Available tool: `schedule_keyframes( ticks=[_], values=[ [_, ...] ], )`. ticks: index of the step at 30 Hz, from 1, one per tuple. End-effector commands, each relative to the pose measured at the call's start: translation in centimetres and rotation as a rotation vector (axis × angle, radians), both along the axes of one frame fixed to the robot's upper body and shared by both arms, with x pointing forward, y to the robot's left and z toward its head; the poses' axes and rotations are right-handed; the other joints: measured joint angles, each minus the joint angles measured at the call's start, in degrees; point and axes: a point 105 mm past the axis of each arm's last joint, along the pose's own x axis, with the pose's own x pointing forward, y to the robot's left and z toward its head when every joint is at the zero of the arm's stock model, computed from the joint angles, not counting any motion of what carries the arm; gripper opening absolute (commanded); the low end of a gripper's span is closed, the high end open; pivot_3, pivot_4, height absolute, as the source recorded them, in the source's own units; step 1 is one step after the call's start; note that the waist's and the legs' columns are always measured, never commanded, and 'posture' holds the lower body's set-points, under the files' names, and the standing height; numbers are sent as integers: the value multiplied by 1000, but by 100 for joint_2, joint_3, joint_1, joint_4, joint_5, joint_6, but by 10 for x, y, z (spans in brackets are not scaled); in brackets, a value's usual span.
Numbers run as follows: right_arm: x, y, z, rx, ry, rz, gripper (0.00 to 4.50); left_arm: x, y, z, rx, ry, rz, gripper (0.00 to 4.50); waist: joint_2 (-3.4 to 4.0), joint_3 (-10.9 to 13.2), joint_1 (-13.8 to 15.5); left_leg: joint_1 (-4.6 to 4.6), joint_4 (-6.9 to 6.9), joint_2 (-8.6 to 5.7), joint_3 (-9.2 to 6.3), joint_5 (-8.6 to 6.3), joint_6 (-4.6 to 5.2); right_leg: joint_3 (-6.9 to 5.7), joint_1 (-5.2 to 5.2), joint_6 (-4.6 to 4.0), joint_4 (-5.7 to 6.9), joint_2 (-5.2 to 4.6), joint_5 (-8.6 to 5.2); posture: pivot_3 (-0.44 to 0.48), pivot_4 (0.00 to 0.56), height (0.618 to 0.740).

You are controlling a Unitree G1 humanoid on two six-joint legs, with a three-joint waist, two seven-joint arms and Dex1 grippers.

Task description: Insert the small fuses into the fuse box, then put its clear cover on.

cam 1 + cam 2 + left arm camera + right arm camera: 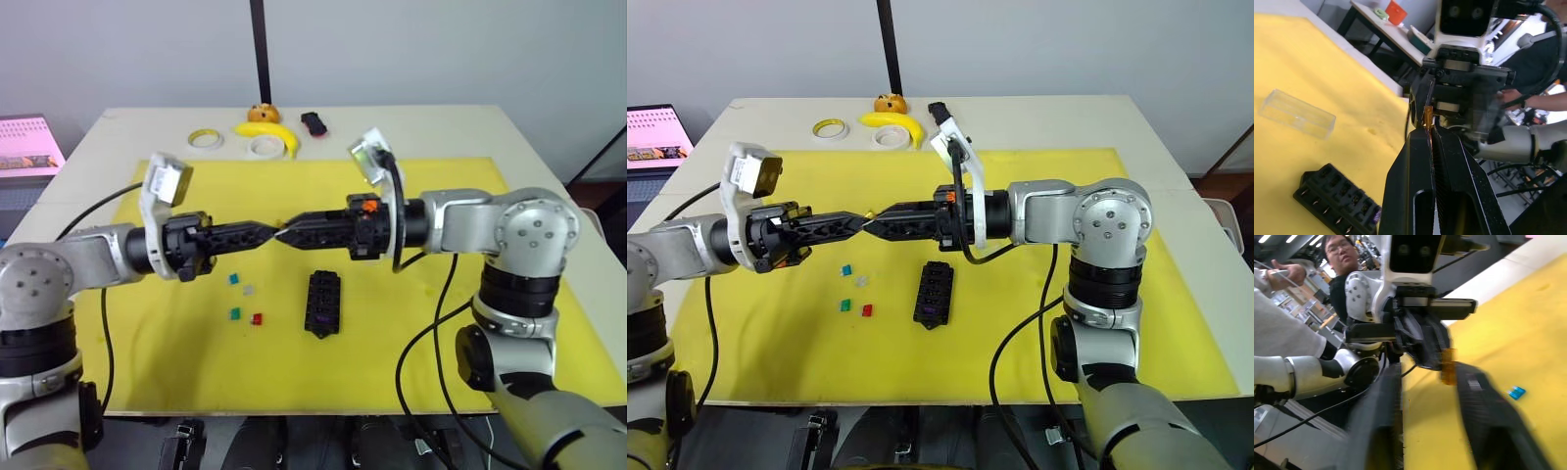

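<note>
Nearest the camera, the fuse box [323, 303] lay on the yellow mat [509, 323], four loose fuses [245, 300] beside it. Above, the left gripper [1430, 128] pinched the yellow fuse [1427, 116]; the right gripper [1425, 372] was closing, tip-to-tip. The clear cover [1297, 113] lay apart.

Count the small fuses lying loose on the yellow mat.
4: teal fuse, grey-clear fuse, green fuse, red fuse, all left of the black fuse box. Others may be hidden.

No legible text, labels, numbers or signs anywhere.
</note>
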Motion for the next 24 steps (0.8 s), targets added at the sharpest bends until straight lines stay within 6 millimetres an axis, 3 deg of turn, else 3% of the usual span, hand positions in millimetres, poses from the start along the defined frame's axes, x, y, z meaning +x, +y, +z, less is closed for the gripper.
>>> schedule_keyframes(
  ticks=[1,11,13,14,24],
  values=[
    [-8,4,11,17,-51,45,607,-1,1,8,-2,-41,10,0,0,0,-3,0,0,0,0,0,0,0,0,0,0,0,0,0,150,740],
    [-9,3,13,20,-60,48,607,-1,1,8,-3,-42,11,0,0,0,-2,0,0,2,0,0,0,1,0,0,0,2,0,0,150,740],
    [-9,3,13,20,-61,51,96,-1,1,8,-3,-43,11,0,0,0,-1,0,0,2,0,0,0,1,0,0,0,3,0,0,150,740],
    [-9,3,13,20,-61,52,45,-1,1,8,-2,-43,11,0,0,0,-1,0,0,2,0,0,0,1,0,0,0,3,0,0,150,740],
    [-11,2,14,-7,-80,55,45,-3,3,2,37,-48,20,0,0,0,-5,0,0,2,0,0,0,1,-1,0,-1,3,0,0,150,740]
  ],
)
